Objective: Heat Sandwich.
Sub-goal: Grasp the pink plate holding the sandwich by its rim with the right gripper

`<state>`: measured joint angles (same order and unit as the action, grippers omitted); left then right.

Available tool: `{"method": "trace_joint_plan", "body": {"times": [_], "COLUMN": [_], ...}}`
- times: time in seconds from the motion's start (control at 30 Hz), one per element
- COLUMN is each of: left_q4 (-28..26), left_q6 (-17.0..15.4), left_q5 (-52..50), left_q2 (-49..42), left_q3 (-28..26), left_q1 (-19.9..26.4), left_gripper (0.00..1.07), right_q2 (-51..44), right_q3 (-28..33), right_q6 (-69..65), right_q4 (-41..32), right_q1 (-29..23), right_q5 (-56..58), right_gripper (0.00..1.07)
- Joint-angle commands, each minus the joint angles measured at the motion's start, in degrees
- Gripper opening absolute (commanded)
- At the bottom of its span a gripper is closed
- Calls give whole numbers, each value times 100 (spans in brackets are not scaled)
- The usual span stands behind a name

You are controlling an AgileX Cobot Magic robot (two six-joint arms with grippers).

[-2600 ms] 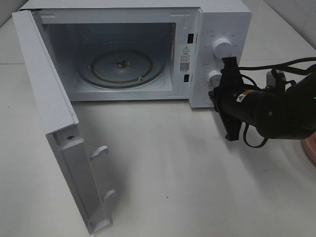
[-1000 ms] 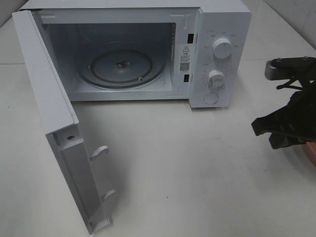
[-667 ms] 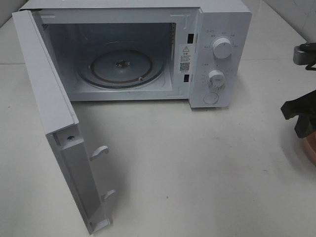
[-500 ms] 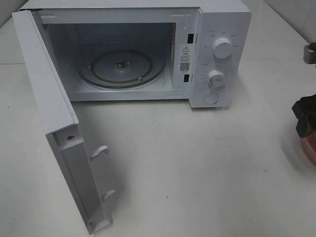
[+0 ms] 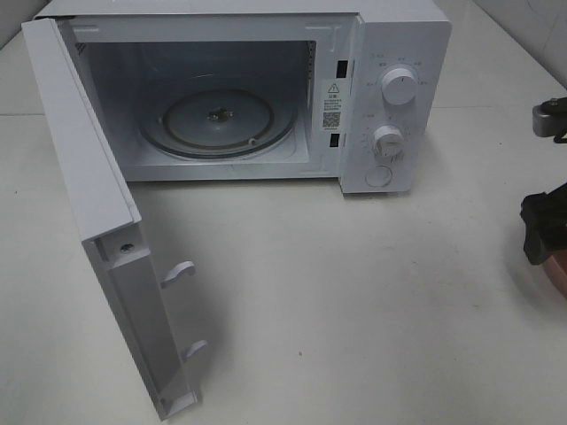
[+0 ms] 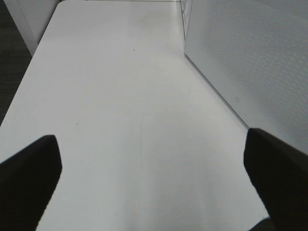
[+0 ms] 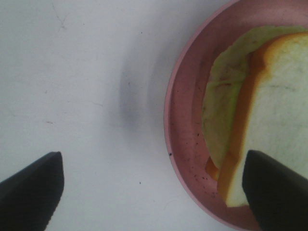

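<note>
White table [image 5: 354, 292], microwave [image 5: 239, 88] open, and the right hand [image 7: 153, 156] just swung off its dials [image 5: 399, 87], now spread wide and empty over the sandwich [image 7: 269, 120] to the microwave's right, so pickup's next probably.

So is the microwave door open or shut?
Open: the door stands swung wide to the left, and the glass turntable shows inside.

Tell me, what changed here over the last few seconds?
The right arm swung rightward, away from the dials of the white microwave, to above the round pink plate holding the small green-layered sandwich, and its fingers opened wide. The microwave's door stayed open, its glass turntable bare.
</note>
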<state>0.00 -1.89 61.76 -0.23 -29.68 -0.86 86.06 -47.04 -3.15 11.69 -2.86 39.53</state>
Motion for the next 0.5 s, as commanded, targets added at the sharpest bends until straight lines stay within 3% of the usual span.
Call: {"method": "trace_joint_plan", "body": {"times": [0.03, 0.5], "left_q4": [0, 0], "left_q6": [6, 6], "left_q5": [-34, -34], "left_q2": [-97, -97], "left_q3": [0, 0], "left_q1": [23, 23], "left_gripper": [98, 98], "right_q2": [286, 1272], "right_q3": [-23, -52], "right_q6": [-74, -252], "right_q4": [109, 332], "right_q1": [23, 86], "right_q5": [-149, -705], "right_gripper": [94, 90]}}
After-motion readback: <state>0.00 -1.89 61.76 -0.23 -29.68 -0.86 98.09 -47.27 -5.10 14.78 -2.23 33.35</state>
